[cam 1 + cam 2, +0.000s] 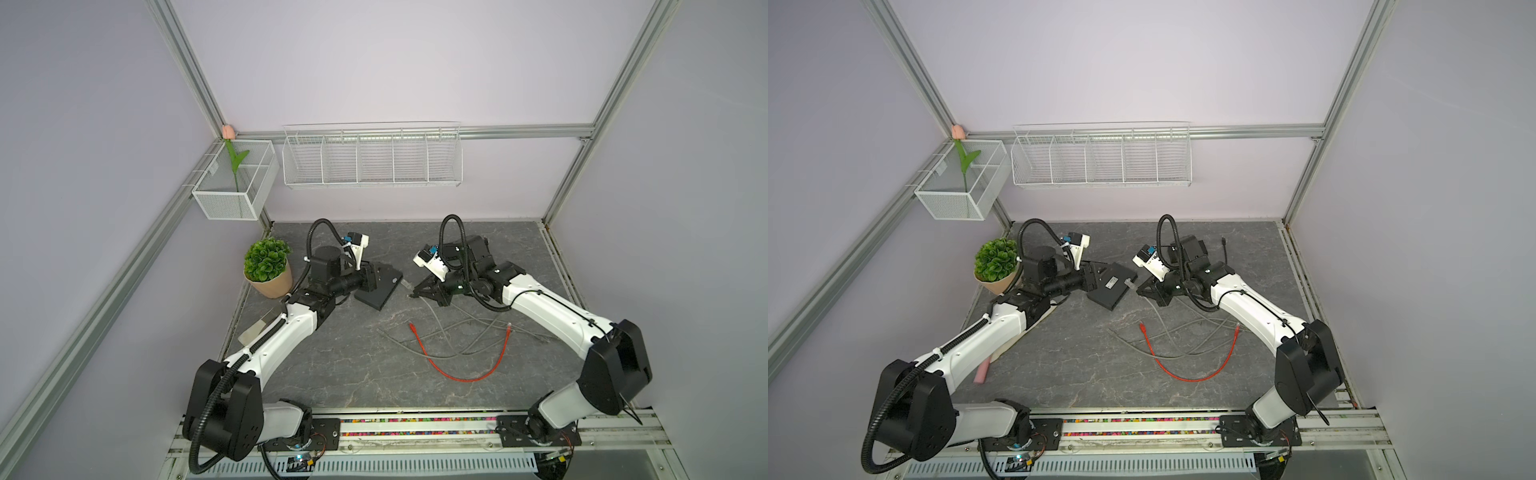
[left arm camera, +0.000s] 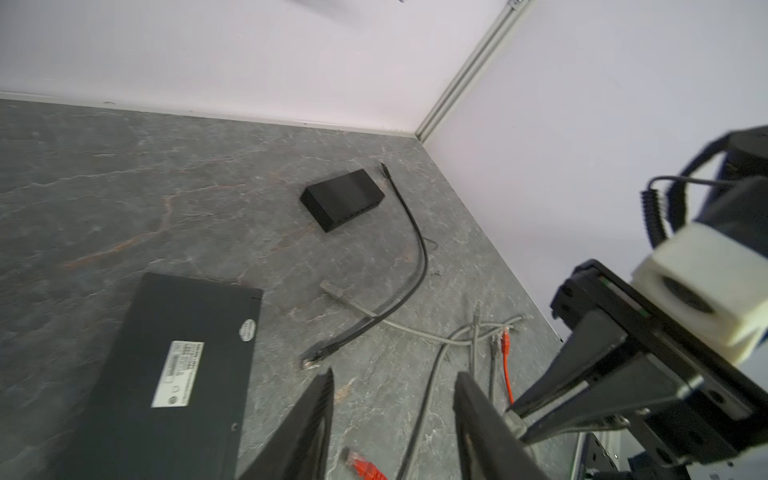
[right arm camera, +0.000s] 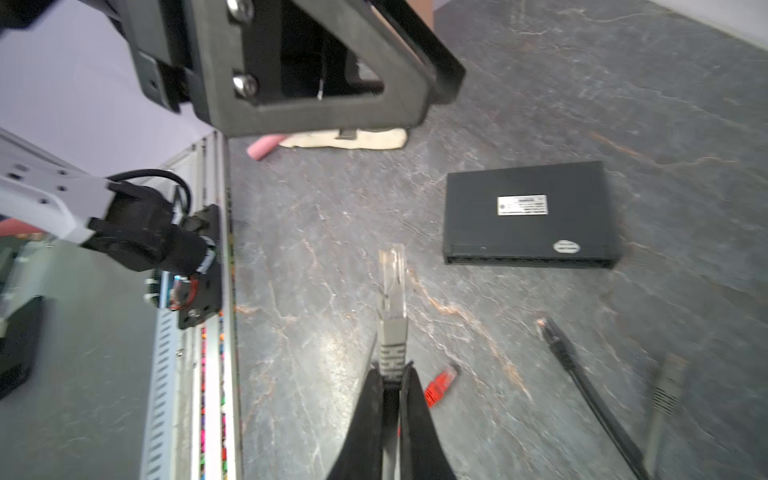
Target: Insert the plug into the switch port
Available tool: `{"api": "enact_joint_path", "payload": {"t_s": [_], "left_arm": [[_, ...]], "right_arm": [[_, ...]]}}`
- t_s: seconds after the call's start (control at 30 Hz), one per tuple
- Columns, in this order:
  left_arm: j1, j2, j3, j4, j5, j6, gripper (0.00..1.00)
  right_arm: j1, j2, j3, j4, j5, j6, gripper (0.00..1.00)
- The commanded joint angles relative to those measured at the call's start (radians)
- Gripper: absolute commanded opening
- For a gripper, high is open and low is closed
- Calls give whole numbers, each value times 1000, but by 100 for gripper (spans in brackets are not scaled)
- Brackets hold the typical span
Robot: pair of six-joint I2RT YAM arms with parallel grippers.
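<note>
The switch [image 1: 380,290] is a flat black box lying label side up on the grey stone-pattern table, between the two arms. Its row of ports [image 3: 528,261] runs along the edge that faces my right gripper. My right gripper [image 3: 392,370] is shut on the grey boot of a clear-tipped grey plug [image 3: 392,282], which sticks out forward and stands a short way off the port edge, not touching it. In a top view the plug [image 1: 1130,284] hangs just right of the switch. My left gripper [image 2: 395,374] is open with nothing between its fingers; the switch [image 2: 174,374] lies beside one finger.
A red cable [image 1: 457,376] and several grey cables [image 1: 457,332] lie tangled on the table below the right gripper. A black cable [image 2: 417,249] and a smaller black box [image 2: 343,199] lie toward the back right corner. A potted plant [image 1: 268,268] stands at the left.
</note>
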Motion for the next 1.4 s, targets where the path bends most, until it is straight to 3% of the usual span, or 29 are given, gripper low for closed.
{"api": "enact_joint_path", "payload": {"t_s": [0.0,0.63,1.03,1.37], "left_arm": [[-15,-17,-31,42,40,1,47],[-46,-190,-85,-37,72,4,46],[-91,-191,-85,-32,81,-1,45],[-93,-188,-82,-8,85,-12,27]], "right_arm": [[-4,2,7,7,-202,-2,7],[-4,5,57,-64,-216,-20,7],[6,18,90,-69,-215,-12,7],[24,34,106,-86,-205,-23,7]]}}
